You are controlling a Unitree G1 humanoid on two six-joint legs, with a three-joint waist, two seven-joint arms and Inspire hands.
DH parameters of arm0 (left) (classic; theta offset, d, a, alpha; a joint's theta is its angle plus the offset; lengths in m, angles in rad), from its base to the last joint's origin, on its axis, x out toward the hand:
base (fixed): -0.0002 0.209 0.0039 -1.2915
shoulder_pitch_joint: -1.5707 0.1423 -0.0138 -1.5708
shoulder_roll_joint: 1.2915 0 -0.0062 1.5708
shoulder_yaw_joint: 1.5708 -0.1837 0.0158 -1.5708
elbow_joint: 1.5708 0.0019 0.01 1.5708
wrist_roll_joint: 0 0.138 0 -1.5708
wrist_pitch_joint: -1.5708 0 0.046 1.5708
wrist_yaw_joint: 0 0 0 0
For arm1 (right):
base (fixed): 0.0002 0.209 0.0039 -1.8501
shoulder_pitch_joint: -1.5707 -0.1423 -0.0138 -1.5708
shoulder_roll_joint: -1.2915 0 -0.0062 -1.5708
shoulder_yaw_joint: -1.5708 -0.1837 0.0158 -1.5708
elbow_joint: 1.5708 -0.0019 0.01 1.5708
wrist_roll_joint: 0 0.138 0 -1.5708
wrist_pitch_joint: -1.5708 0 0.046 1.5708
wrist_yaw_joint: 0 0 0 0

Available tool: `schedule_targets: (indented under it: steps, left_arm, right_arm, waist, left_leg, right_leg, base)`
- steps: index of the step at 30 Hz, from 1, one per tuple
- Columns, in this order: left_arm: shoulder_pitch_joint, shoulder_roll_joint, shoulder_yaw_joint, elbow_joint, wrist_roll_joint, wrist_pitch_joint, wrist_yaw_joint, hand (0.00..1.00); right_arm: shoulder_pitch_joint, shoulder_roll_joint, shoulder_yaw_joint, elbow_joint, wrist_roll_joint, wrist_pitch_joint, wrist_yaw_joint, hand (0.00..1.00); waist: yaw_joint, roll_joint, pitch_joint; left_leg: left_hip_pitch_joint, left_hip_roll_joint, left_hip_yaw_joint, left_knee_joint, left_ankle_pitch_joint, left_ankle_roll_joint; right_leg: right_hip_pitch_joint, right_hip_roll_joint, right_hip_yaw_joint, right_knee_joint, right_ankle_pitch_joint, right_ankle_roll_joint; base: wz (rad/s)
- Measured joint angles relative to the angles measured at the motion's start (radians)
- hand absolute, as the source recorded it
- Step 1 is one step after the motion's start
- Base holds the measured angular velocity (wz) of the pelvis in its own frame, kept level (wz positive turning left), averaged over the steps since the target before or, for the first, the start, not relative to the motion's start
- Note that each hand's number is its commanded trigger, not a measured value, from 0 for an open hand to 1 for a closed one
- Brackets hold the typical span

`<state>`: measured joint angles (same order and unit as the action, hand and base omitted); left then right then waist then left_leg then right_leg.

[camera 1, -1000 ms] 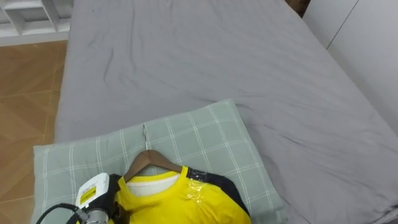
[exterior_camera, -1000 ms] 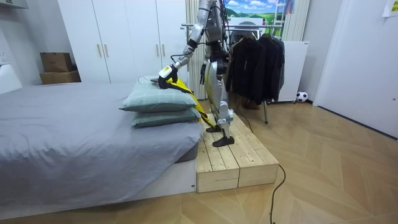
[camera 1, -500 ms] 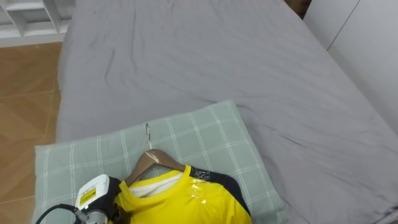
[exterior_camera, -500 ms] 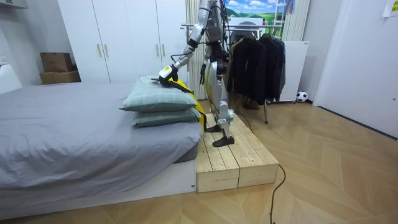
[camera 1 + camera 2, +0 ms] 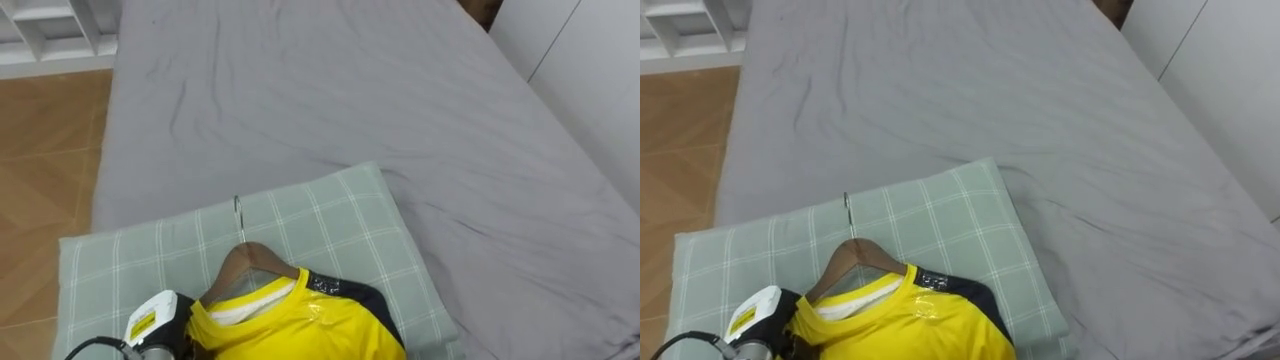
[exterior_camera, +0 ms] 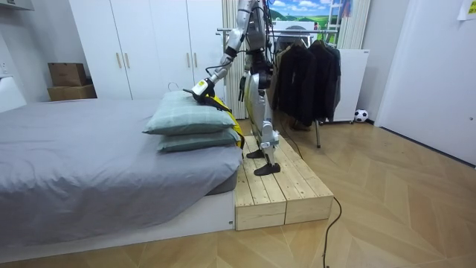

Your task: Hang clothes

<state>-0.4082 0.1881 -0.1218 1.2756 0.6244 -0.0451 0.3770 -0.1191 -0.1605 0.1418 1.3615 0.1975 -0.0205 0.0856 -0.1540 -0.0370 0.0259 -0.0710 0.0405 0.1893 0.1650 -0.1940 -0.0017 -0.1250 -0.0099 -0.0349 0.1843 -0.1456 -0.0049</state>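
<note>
Yellow shirt (image 5: 300,325) on its wooden hanger (image 5: 245,265) lies nearest, on the checked pillow (image 5: 330,220). The left hand (image 5: 155,320) sits against the shirt's left end. Its fingers have closed on the cloth. The hanger's long axis runs crosswise, and its hook (image 5: 238,215) points away over the grey bed (image 5: 350,90). Judged: a lift is due next.

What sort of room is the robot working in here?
Most likely a bedroom. A wide bed with a grey sheet and two stacked pillows takes up much of it, white wardrobes line the far wall, and a rack of dark garments stands near the robot.
</note>
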Motion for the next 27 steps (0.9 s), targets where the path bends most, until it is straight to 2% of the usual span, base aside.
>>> schedule_targets:
  steps: [4, 9, 13, 16, 22, 23, 27]
  left_arm:
    - [0.011, -0.003, 0.002, -0.015, -0.004, -0.007, -0.002, 1.00]
    - [0.030, -0.012, 0.001, -0.056, -0.003, -0.013, 0.005, 1.00]
    - [0.083, -0.012, 0.001, -0.136, 0.015, -0.021, 0.010, 1.00]
    - [0.099, -0.010, -0.002, -0.148, 0.018, -0.030, 0.024, 1.00]
    - [0.169, 0.003, 0.000, -0.337, 0.041, -0.030, 0.055, 1.00]
    - [0.186, 0.004, 0.000, -0.364, 0.040, -0.034, 0.065, 1.00]
    - [0.213, 0.005, 0.004, -0.406, 0.037, -0.039, 0.087, 1.00]
  right_arm:
    - [0.000, 0.001, 0.000, 0.000, -0.005, 0.000, -0.013, 0.00]
    - [0.004, -0.001, -0.004, 0.000, -0.004, -0.002, -0.026, 0.00]
    - [0.019, -0.004, -0.004, -0.003, 0.000, -0.016, -0.030, 0.00]
    - [0.042, -0.006, -0.004, -0.014, 0.020, -0.034, -0.031, 0.00]
    - [0.068, -0.006, -0.010, -0.035, 0.034, -0.035, -0.033, 0.00]
    - [0.080, -0.007, -0.013, -0.034, 0.039, -0.035, -0.037, 0.00]
    - [0.101, -0.008, -0.050, -0.033, 0.050, -0.033, -0.039, 0.00]
  waist:
    - [0.005, 0.003, -0.0020]
    - [0.019, 0.019, -0.0084]
    - [0.022, 0.037, -0.0141]
    - [0.020, 0.046, -0.0172]
    - [0.023, 0.052, -0.0166]
    - [0.023, 0.055, -0.0186]
    - [0.025, 0.069, -0.0215]
  left_leg:
    - [0.000, 0.000, 0.003, 0.001, 0.000, 0.000]
    - [0.001, 0.000, -0.002, 0.002, 0.000, 0.000]
    - [0.026, 0.000, -0.008, 0.001, 0.000, 0.000]
    - [0.051, -0.001, -0.013, 0.001, 0.000, 0.000]
    - [0.060, -0.002, -0.031, 0.001, 0.000, 0.000]
    - [0.069, -0.002, -0.032, 0.001, 0.000, 0.000]
    - [0.102, -0.004, -0.038, 0.001, 0.000, 0.000]
  right_leg:
    - [0.001, 0.000, -0.002, -0.001, 0.000, 0.000]
    - [0.004, -0.001, -0.007, -0.001, 0.000, 0.000]
    - [0.032, 0.000, -0.008, -0.001, 0.000, 0.000]
    - [0.067, -0.002, -0.023, -0.016, 0.000, 0.000]
    - [0.083, -0.001, -0.026, -0.021, 0.000, 0.000]
    - [0.096, -0.001, -0.025, -0.028, 0.000, 0.000]
    - [0.134, -0.001, -0.026, -0.035, 0.000, 0.000]
  base:
    - [0.01]
    - [0.01]
    - [0.02]
    - [0.06]
    - [0.05]
    - [0.06]
    - [0.05]
